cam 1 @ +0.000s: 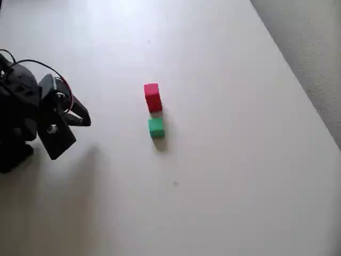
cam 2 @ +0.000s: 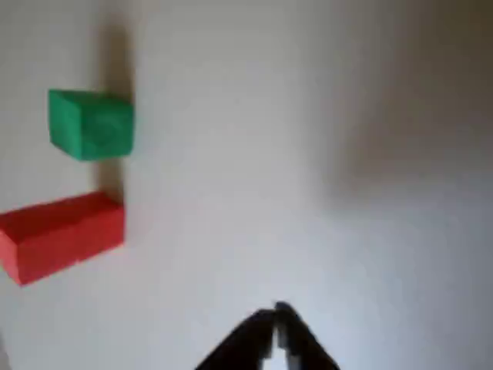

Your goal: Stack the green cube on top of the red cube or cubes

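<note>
Plainly, nothing here carries a label or any writing I can read; the green cube (cam 1: 156,127) is a small matte block with crisp edges, sitting on the smooth off-white table (cam 1: 240,176) just beside the red cubes (cam 1: 152,97), a narrow gap between them in both views; from overhead the red shape looks like one cube stacked on another, while in the wrist view it reads as one elongated matte red block (cam 2: 63,233) with the green cube (cam 2: 91,123) above it in the picture; the black gripper (cam 1: 80,114) hangs well apart from the cubes at the left of the overhead view; in the wrist view its dark fingertips (cam 2: 276,324) meet at a point, pressed together and holding nothing.
</note>
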